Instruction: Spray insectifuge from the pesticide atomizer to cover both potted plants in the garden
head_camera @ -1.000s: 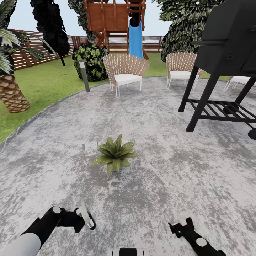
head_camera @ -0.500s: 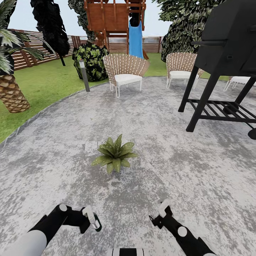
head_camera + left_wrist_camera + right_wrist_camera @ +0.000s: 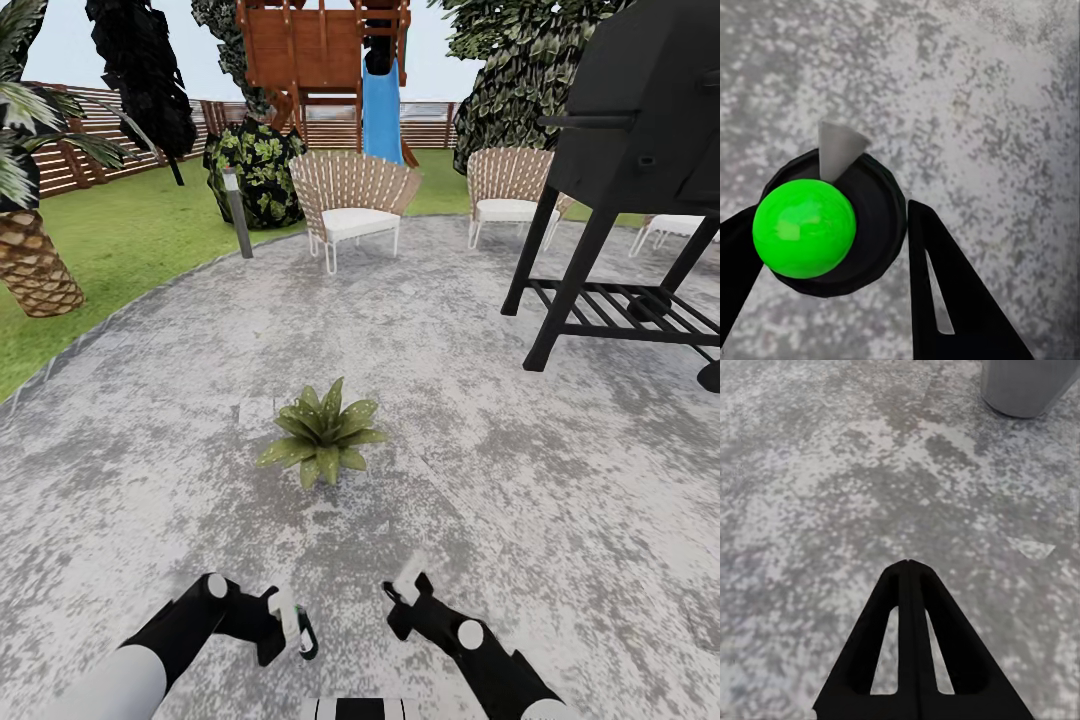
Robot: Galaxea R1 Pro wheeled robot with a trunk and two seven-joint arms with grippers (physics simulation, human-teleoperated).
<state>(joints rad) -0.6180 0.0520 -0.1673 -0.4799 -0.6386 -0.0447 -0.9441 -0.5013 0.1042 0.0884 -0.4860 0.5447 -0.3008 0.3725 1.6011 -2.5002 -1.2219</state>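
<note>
Clamping the pesticide atomizer by its rigid round body, the left gripper holds a light, likely slick bottle; right gripper pinched closed, empty

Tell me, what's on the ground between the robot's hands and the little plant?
Nothing but bare grey paving. In the head view it runs clear from the left hand with the spray bottle and the right hand to the plant.

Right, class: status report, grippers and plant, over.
Left gripper shut on spray bottle. Right gripper shut, empty. Speckled plant ahead on patio, path open.
</note>
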